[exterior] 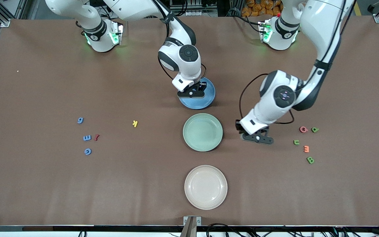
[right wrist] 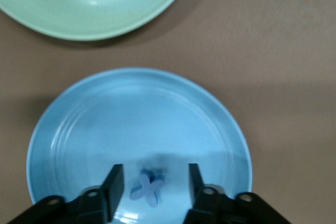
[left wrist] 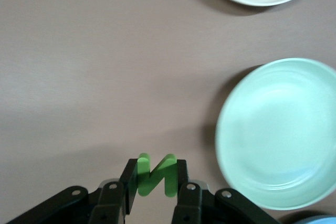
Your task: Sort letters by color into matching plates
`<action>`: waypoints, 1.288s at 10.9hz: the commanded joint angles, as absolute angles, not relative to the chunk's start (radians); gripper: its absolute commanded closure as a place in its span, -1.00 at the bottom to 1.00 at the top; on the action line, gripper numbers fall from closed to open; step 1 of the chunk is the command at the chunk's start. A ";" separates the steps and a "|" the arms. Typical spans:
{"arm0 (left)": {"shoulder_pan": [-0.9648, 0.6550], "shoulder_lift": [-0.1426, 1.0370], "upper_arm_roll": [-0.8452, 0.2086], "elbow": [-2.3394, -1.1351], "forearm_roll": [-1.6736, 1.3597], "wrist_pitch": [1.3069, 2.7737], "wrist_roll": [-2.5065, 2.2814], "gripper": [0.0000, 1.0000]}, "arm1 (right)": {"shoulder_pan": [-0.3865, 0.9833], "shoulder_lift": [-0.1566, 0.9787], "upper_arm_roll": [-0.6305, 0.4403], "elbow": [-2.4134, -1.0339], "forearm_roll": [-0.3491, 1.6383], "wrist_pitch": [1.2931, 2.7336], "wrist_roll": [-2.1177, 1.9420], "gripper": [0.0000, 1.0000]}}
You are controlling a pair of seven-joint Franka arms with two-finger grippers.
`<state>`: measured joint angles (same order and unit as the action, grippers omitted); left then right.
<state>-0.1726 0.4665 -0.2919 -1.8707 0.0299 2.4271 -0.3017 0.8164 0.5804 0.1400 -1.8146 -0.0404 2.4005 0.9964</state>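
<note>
Right gripper (right wrist: 152,182) is hanging spread apart over the medium-blue round plate (right wrist: 79,129), small blue foam X letter (right wrist: 147,188) lying between its fingers; it should be lifting straight up (no dragging). Left gripper (left wrist: 156,177), clamped on a small green foam N letter (left wrist: 156,174), should be heading for the pale mint plate (left wrist: 278,129), frame right.

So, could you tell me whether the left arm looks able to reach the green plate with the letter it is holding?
Probably yes. The left gripper is shut on a green letter over bare table beside the green plate, and nothing stands between them; the plate is empty.
</note>
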 commanded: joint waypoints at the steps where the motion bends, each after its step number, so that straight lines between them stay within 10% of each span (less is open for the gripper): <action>1: -0.299 0.540 -0.281 -1.781 0.043 2.407 -0.527 1.00 | 0.769 0.540 0.138 -1.813 -0.084 2.376 0.997 -1.00; 6: -0.402 0.649 -0.261 -1.697 0.043 2.421 -0.690 0.95 | 0.623 0.431 0.138 -1.853 -0.084 2.295 0.807 -1.00; 9: -0.437 0.679 -0.241 -1.675 0.041 2.422 -0.699 0.55 | 0.502 0.388 0.138 -1.916 -0.126 2.295 0.652 -1.00; 10: -0.445 0.680 -0.230 -1.672 0.041 2.422 -0.721 -0.64 | 0.452 0.385 0.138 -1.920 -0.167 2.295 0.608 -1.00; 11: -0.445 0.678 -0.230 -1.672 0.043 2.422 -0.736 -1.00 | 0.419 0.385 0.138 -1.922 -0.181 2.295 0.576 -1.00; 14: -0.426 0.654 -0.219 -1.678 0.046 2.405 -0.735 -1.00 | 0.296 0.377 0.138 -1.936 -0.195 2.306 0.465 -1.00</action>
